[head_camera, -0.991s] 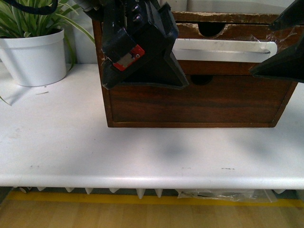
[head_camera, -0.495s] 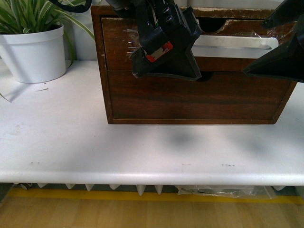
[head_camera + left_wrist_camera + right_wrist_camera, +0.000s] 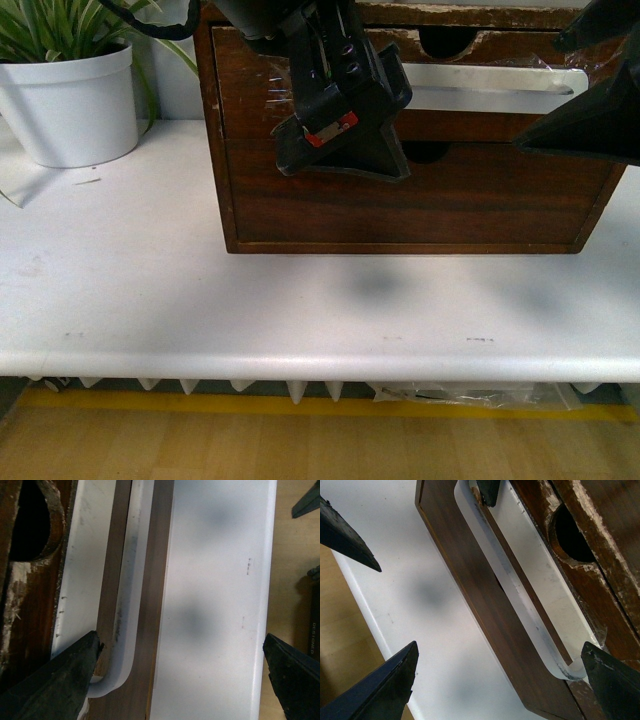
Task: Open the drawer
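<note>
White table (image 3: 150, 300): pot (image 3: 70, 110) with plant (image 3: 40, 30) left of box (image 3: 400, 215). Drawer (image 3: 250, 90) inside hidden. Left gripper (image 3: 181, 645) spread by handle (image 3: 490, 88), right gripper (image 3: 500, 647) spread.

The near tabletop (image 3: 300, 310) is lying open; the potted plant (image 3: 70, 100) is crowding the far left; the left gripper (image 3: 345, 140) is blocking the left end of the handle (image 3: 490, 88).

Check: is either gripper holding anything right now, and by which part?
Nothing is clamped. The left gripper is open, with one finger tucked into the end of the white handle. The right gripper is open and empty.
</note>
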